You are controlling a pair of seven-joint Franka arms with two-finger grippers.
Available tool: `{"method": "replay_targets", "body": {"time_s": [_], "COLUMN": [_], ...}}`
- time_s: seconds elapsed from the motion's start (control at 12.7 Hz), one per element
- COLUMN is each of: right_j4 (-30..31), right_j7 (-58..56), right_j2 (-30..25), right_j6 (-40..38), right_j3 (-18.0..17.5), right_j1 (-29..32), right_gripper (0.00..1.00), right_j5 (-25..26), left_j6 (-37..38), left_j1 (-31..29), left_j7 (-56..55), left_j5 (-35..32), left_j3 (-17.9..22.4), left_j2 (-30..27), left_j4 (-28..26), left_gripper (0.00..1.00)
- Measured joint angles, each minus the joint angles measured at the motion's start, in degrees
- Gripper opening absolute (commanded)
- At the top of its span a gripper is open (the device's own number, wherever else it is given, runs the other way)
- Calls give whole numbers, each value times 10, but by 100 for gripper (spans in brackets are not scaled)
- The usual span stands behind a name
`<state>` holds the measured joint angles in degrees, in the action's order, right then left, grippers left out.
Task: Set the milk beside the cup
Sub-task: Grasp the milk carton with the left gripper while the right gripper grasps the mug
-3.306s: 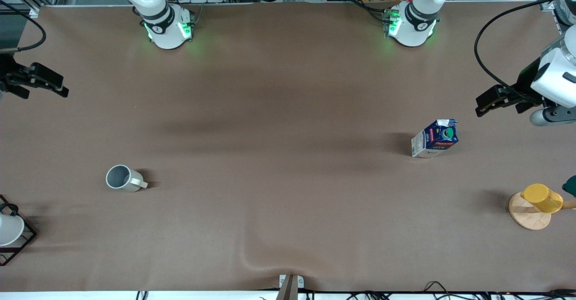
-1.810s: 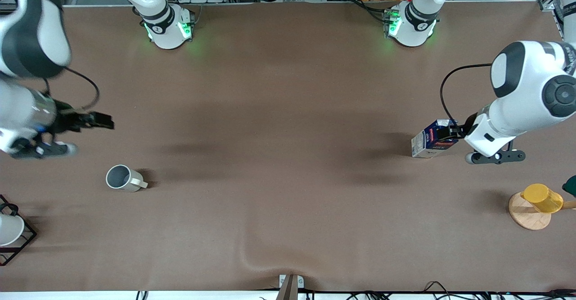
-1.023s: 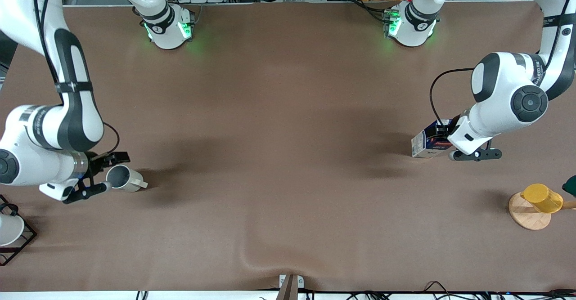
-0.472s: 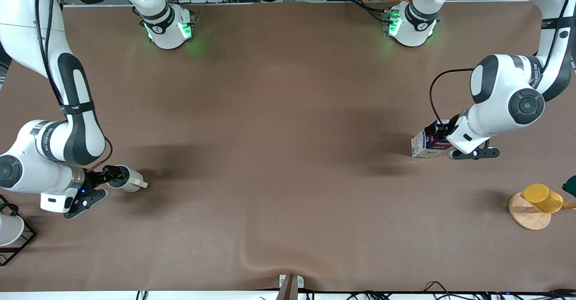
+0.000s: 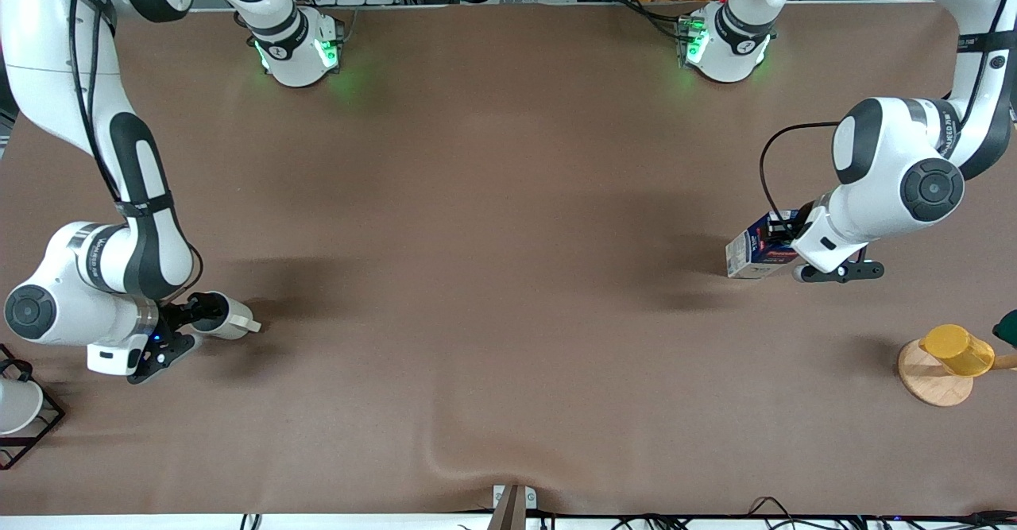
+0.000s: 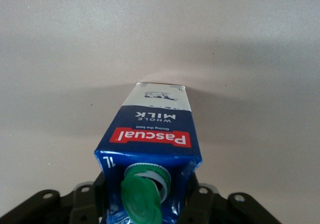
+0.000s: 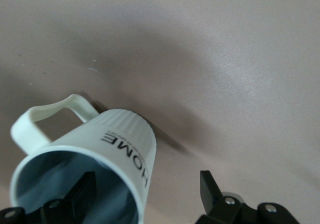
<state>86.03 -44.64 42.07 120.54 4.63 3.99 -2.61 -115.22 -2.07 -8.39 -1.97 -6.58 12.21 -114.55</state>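
The milk (image 5: 751,250), a dark-blue carton with a green cap, stands on the brown table toward the left arm's end. My left gripper (image 5: 783,236) is at its top, fingers pressed on both sides of the carton (image 6: 152,129) just under the cap. The cup (image 5: 229,318), a pale grey-white mug, stands toward the right arm's end, far from the milk. My right gripper (image 5: 199,313) is open at its rim. In the right wrist view one finger (image 7: 82,191) is inside the cup (image 7: 100,154) and the other stands well clear outside it.
A yellow cup (image 5: 957,349) rests on a round wooden disc (image 5: 929,387) at the left arm's end, nearer the camera than the milk. A larger white cup (image 5: 14,404) sits in a black wire rack (image 5: 44,427) at the right arm's end.
Both arms swung in from the table's ends and came down, the left gripper onto the milk, the right onto the cup's rim. In the last half second they hardly moved.
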Motion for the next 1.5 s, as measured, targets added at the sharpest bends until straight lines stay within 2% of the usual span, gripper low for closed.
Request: {"method": "replay_targets", "body": {"time_s": [0.24, 0.71, 1.1, 1.5], "right_j4": [-2, -18, -30, -34], "right_j7": [0, 0, 0, 5], "right_j2": [1, 0, -43, -55], "right_j6": [2, 2, -8, -9], "right_j3": [0, -12, -67, -121], "right_j1": [0, -1, -13, -38], "right_gripper": [0, 0, 0, 0], "right_j5": [-1, -3, -4, -4], "left_j6": [6, 57, 108, 115], "left_j1": [0, 0, 9, 13], "left_j7": [0, 0, 0, 0], "left_j5": [0, 0, 0, 0], "left_j3": [0, -2, -22, -50], "left_j2": [0, -5, -9, -18], "left_j4": [8, 63, 125, 157], "left_gripper": [39, 38, 38, 38]}}
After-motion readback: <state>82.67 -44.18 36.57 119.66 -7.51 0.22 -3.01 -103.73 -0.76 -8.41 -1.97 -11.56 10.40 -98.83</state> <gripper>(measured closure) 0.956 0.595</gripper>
